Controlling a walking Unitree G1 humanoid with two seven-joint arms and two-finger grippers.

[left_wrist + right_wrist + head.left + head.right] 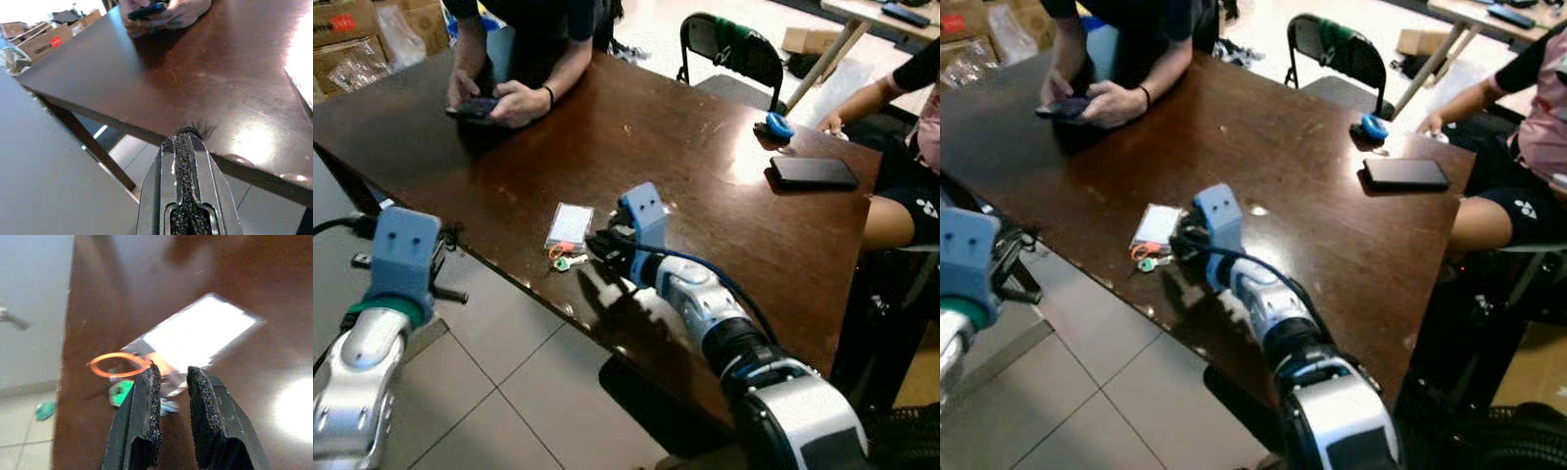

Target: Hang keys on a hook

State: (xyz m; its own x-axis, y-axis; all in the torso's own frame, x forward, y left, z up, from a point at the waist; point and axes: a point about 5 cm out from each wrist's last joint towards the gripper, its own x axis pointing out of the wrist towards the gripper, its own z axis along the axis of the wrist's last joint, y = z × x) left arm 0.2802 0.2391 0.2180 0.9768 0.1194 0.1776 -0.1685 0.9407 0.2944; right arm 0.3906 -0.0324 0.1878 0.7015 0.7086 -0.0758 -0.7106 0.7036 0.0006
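A dark phone (813,173) and blue object (774,126) on the brown table (636,127), black chair (734,54) behind.

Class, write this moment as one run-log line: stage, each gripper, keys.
stage: reaching for keys | right gripper: open, just over keys and card tag on table | left gripper: shut, idle off table edge

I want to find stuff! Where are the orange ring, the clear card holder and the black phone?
thin orange key ring (119,364), right wrist view, top loop.
clear plastic card holder (570,224), left eye view, middle.
flat black phone (813,172), left eye view, screen.
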